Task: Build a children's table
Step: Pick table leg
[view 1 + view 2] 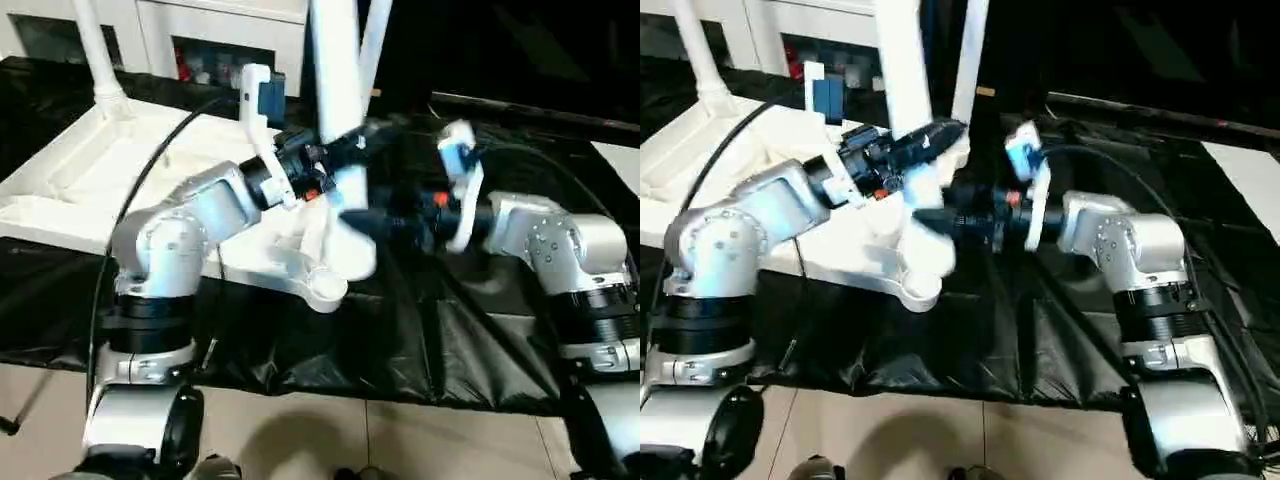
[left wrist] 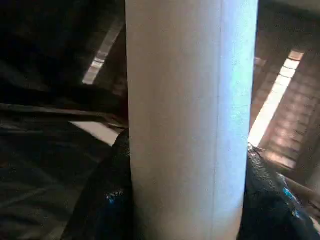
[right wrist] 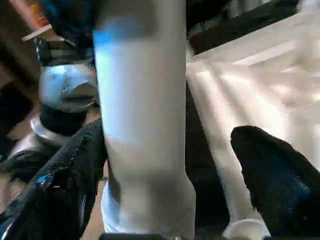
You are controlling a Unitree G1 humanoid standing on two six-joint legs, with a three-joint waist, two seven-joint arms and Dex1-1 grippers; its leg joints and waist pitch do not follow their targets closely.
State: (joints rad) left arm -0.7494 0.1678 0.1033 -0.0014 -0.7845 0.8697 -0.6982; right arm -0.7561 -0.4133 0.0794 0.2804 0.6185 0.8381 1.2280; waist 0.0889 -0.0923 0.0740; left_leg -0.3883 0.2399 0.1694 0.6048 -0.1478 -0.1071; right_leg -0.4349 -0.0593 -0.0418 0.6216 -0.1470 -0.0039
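So far we count two white legs already standing in the far sockets of the upturned white table top (image 1: 70,165), one at the far left corner (image 1: 98,55) and a second leg (image 1: 375,45) behind the one we are working on. We hold a third leg (image 1: 335,80) upright over the near corner socket (image 1: 325,285), our left gripper (image 2: 185,200) clamped around its tube while our right gripper (image 3: 170,170) stands wide beside its flared lower end, one finger (image 3: 272,170) well clear of it. By our judgement this leg's seating and a fourth leg remain, and we read no brand, label or writing anywhere.
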